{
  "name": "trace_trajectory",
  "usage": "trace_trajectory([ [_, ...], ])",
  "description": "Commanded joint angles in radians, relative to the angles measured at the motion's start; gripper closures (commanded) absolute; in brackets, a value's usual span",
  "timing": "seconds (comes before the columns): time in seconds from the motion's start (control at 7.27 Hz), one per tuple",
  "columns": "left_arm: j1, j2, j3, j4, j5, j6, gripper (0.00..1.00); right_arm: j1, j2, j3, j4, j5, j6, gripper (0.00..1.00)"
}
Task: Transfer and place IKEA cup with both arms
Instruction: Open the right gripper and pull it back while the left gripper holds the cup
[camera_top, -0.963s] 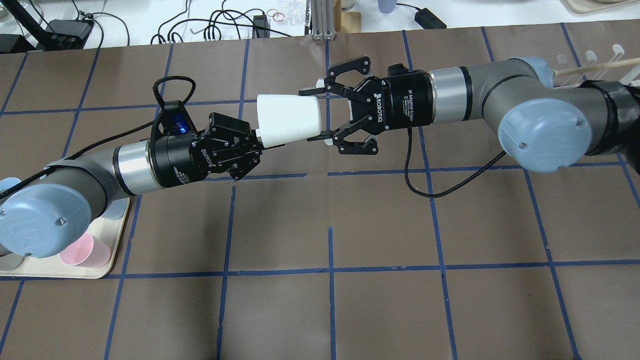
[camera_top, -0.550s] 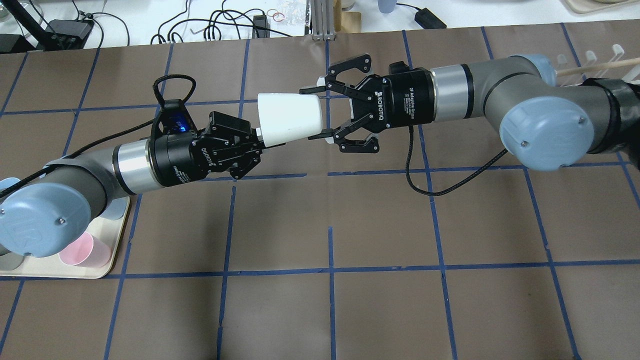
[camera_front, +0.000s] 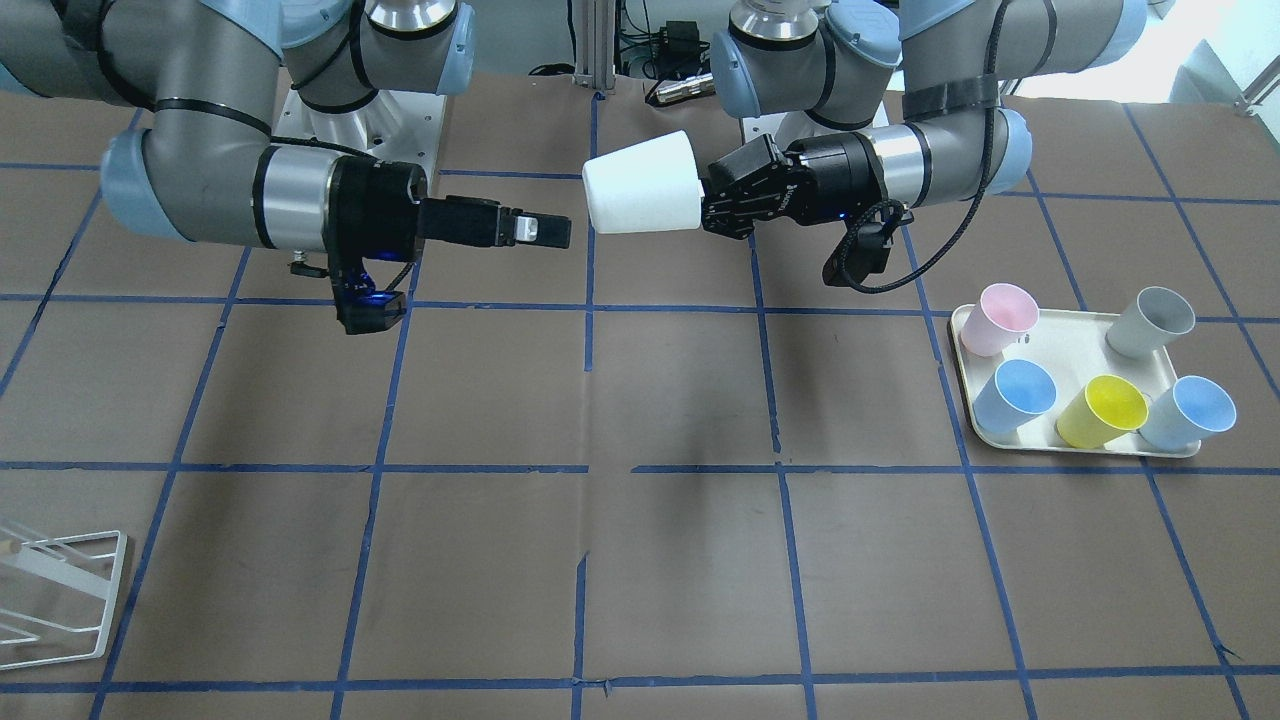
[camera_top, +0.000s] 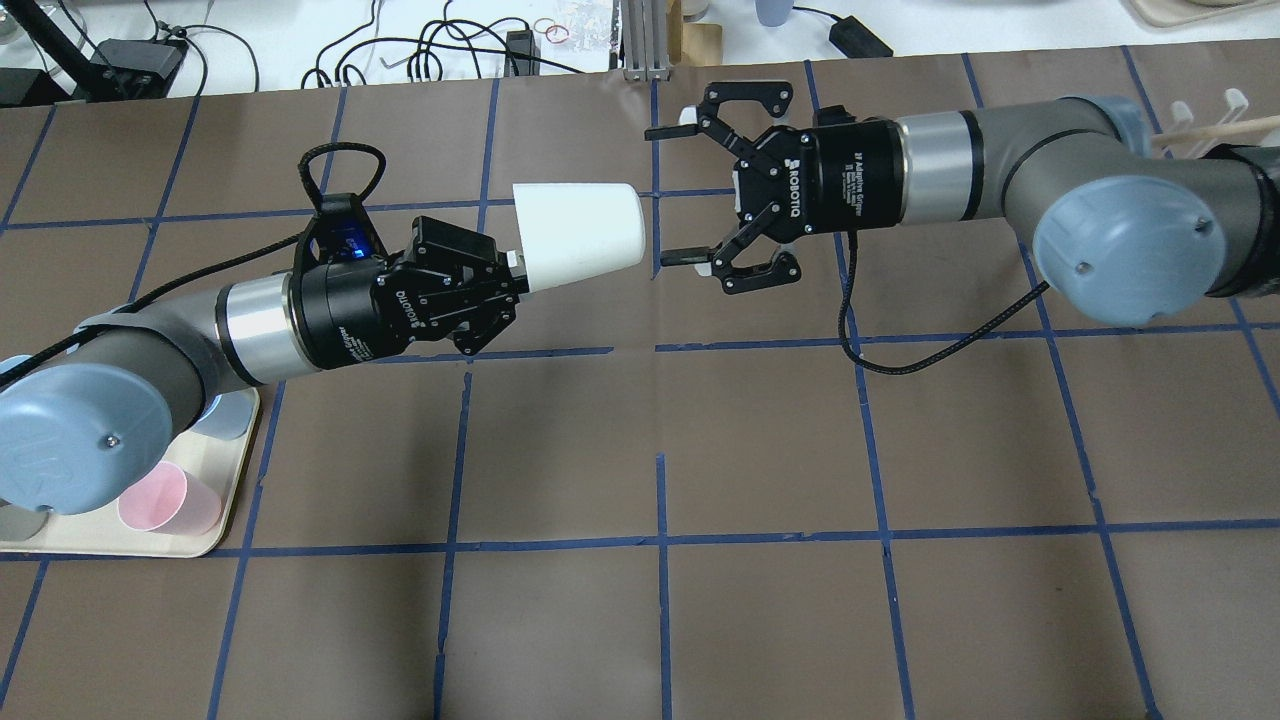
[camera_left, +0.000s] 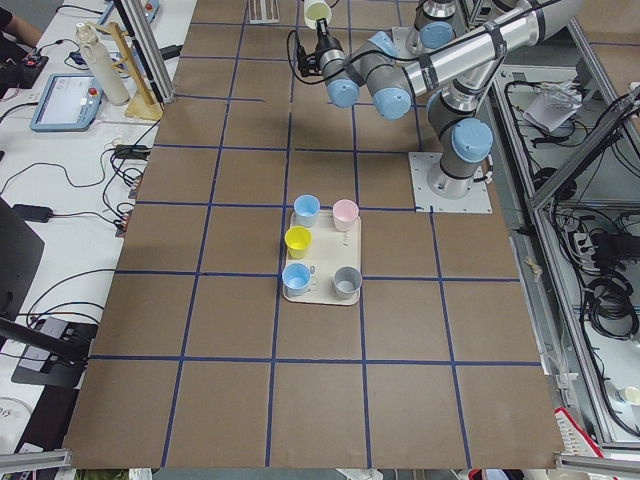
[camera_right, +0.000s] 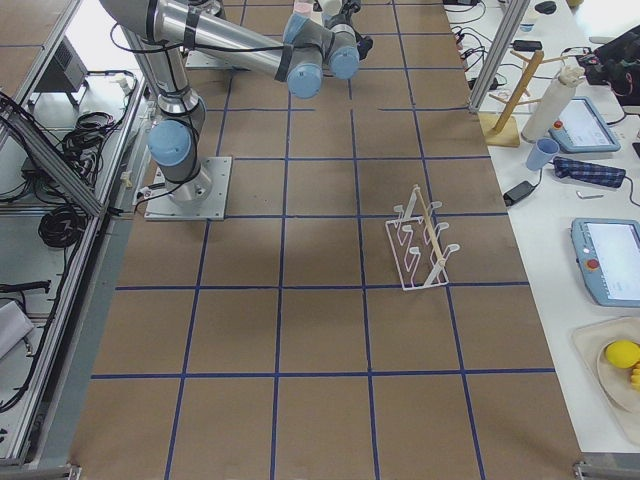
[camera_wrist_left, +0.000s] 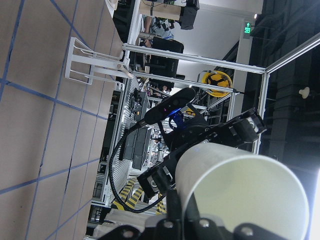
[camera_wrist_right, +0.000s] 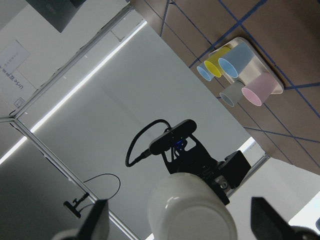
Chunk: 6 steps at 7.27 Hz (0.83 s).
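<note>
In the front-facing view, the left gripper is clamping the wide end of the IKEA cup and holding it sideways above the counter, upper middle of the frame. A tray of coloured cups is sitting at the right.

In the overhead view, the right gripper is standing wide apart just beside the cup's narrow end, apparently not touching it.

In the right wrist view, the cup's closed base is facing the camera at lower centre.
</note>
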<state>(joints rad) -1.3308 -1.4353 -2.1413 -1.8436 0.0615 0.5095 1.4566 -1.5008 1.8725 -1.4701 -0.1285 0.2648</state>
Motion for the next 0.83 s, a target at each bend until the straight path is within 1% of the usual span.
trace_trajectory([
  [0.0, 0.005, 0.007, 0.018, 0.018, 0.190, -0.052, 1.00, -0.151, -0.012, -0.004, -0.016, -0.096, 0.014, 0.00],
  [0.14, 0.010, 0.007, 0.026, 0.059, 0.315, -0.065, 1.00, -0.182, -0.015, -0.031, -0.015, -0.243, 0.014, 0.00],
  [0.28, 0.050, 0.003, 0.026, 0.084, 0.439, -0.065, 1.00, -0.191, -0.022, -0.096, -0.001, -0.398, 0.019, 0.00],
  [0.41, 0.103, 0.004, 0.029, 0.133, 0.631, -0.066, 1.00, -0.188, -0.050, -0.145, 0.001, -0.560, 0.033, 0.00],
  [0.55, 0.145, 0.013, 0.031, 0.167, 0.828, -0.065, 1.00, -0.182, -0.106, -0.151, 0.001, -0.742, 0.036, 0.00],
  [0.69, 0.182, 0.016, 0.035, 0.219, 0.988, -0.069, 1.00, -0.177, -0.160, -0.151, -0.001, -0.867, 0.033, 0.00],
])
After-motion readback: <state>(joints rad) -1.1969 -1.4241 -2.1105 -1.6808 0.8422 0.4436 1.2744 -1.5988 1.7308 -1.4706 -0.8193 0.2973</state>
